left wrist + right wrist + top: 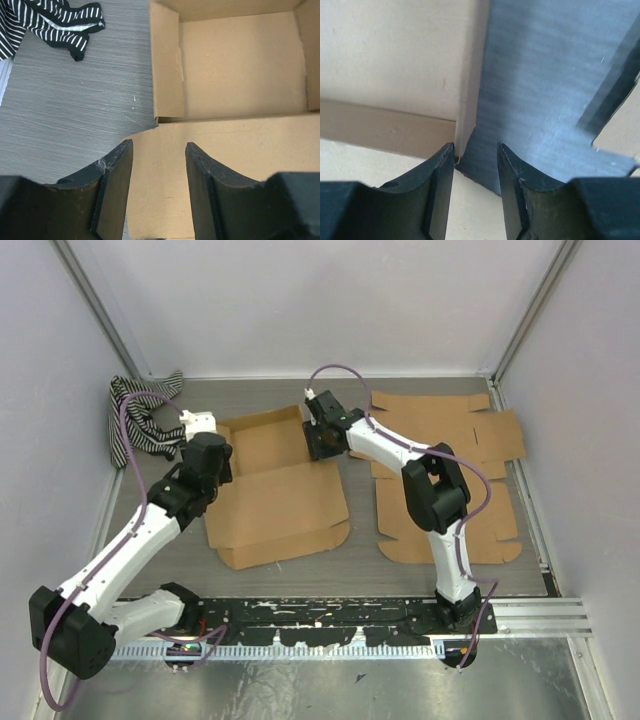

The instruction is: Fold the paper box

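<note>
The brown paper box (285, 505) lies half folded at mid-table: a tray with raised walls (240, 65) at the back and a flat lid panel in front. My left gripper (215, 470) hovers open at the box's left side. In its wrist view the gripper (159, 147) stands over the flat panel, just in front of the tray's left wall (167, 65). My right gripper (320, 445) is open at the tray's right wall. In its wrist view the gripper (475, 150) has its left fingertip right against the near end of the upright wall (467, 90).
Flat unfolded cardboard sheets (450, 430) lie to the right of the box; an edge of them (625, 130) shows in the right wrist view. A black-and-white striped cloth (140, 425) (55, 22) is bunched at the back left. White enclosure walls stand round the table.
</note>
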Robot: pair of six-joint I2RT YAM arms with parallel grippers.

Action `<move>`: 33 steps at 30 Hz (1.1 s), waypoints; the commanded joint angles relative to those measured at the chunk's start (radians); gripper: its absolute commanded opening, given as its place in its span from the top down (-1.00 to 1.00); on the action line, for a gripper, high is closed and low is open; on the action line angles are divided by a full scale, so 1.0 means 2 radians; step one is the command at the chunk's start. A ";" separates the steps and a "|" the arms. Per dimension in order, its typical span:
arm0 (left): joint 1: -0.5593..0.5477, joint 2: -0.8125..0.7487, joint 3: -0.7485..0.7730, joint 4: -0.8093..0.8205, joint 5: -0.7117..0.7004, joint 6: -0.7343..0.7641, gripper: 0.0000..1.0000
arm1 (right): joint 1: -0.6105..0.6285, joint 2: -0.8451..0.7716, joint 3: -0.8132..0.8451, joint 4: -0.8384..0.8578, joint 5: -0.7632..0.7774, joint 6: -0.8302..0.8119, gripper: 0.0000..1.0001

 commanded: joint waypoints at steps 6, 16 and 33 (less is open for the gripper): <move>0.001 0.021 0.021 0.009 0.016 0.009 -0.04 | 0.035 -0.135 -0.109 -0.007 -0.100 -0.003 0.18; 0.001 0.015 0.024 0.015 0.033 0.005 -0.03 | 0.049 -0.119 0.019 -0.033 0.051 -0.066 -0.02; 0.002 -0.077 -0.023 -0.022 0.031 -0.016 -0.04 | 0.002 0.078 0.177 0.051 -0.074 -0.175 -0.37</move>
